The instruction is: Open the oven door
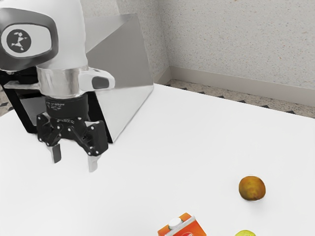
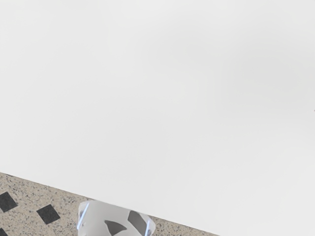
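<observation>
**Jaws released and apart in front of the oven door**

The oven door (image 1: 30, 104) is at the exterior view's left, on the dark front of the oven (image 1: 125, 69). The arm (image 1: 61, 49) covers much of it, so I cannot tell whether it is fully closed. A pale bar (image 1: 22, 85) runs across the upper part of that front, partly behind the arm. The oven stands on the far left part of the white table (image 1: 197, 137), its grey side toward the exterior view's right.

The gripper (image 1: 74, 164) points downward on the near side of the oven. Its jaws are released, with a gap between them.

Toward the exterior view's right, well apart from the gripper, lies a round brown fruit (image 1: 252, 189). Nearer are an orange carton with a white cap (image 1: 187, 228) and, to its right, a yellow-green thing (image 1: 245, 233), both cut off by the near edge of the view. A speckled wall (image 1: 236, 39) rises at the far side, above a patterned floor (image 1: 197, 87).

The wrist view has the table's edge and, past it, a white rounded part (image 2: 98, 223) with grey patches.
</observation>
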`<control>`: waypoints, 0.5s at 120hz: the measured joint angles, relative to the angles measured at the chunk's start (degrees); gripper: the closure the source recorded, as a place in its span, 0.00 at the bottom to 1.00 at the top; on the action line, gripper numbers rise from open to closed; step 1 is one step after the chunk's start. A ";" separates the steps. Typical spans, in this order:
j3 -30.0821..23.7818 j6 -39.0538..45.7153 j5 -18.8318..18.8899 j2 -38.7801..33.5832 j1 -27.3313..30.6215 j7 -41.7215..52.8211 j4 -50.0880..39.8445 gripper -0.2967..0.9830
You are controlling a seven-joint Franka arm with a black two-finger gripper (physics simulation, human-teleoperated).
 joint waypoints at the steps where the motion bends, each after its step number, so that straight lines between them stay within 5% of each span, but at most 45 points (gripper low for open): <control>1: 0.11 0.64 -0.14 0.09 0.00 -0.36 -0.03 0.23; 28: 2.17 11.14 -0.59 3.25 0.65 -8.46 5.01 0.23; 40: 9.24 16.59 -0.61 -0.75 2.03 -11.23 2.81 0.23; 51: 10.37 31.76 -0.74 -10.98 15.15 -13.33 -12.26 0.23; 60: 7.49 44.65 -0.82 -11.19 26.39 -14.82 -16.85 0.23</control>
